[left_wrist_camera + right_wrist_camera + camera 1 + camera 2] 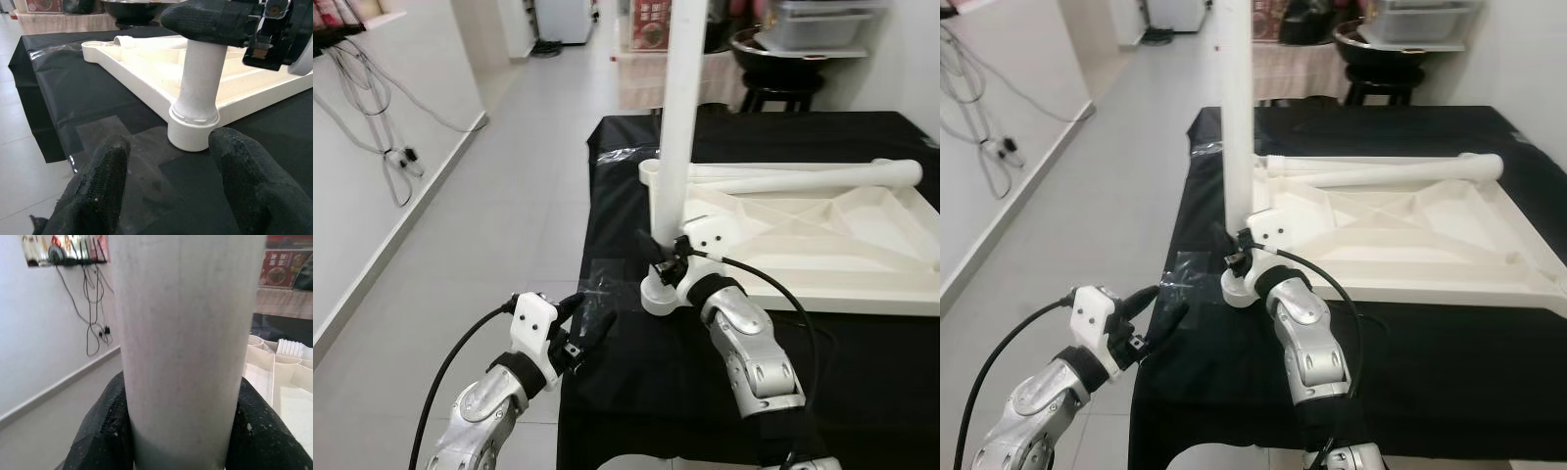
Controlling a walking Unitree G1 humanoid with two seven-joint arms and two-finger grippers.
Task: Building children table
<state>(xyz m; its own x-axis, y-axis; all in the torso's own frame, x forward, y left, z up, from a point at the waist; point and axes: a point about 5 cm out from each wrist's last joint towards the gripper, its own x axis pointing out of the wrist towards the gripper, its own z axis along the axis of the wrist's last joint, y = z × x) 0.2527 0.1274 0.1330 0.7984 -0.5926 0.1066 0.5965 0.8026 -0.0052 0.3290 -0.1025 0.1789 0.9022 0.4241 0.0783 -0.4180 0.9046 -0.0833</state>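
Observation:
A white plastic tabletop (822, 235) lies upside down on a black cloth. A white table leg (680, 108) stands upright in the tabletop's near-left corner socket (663, 294). My right gripper (658, 257) is shut on this leg just above the socket; its fingers (105, 426) press both sides of the leg (181, 347). A second white leg (803, 177) lies across the tabletop's far side. My left gripper (584, 328) hangs open at the cloth's near-left edge, short of the socket (193, 132), touching nothing.
The black-covered table (724, 392) ends at my left, with grey tiled floor (489, 225) beyond. A white wall with hanging cables (382, 147) runs along the far left. A black stool (783, 93) and a shelf stand behind the table.

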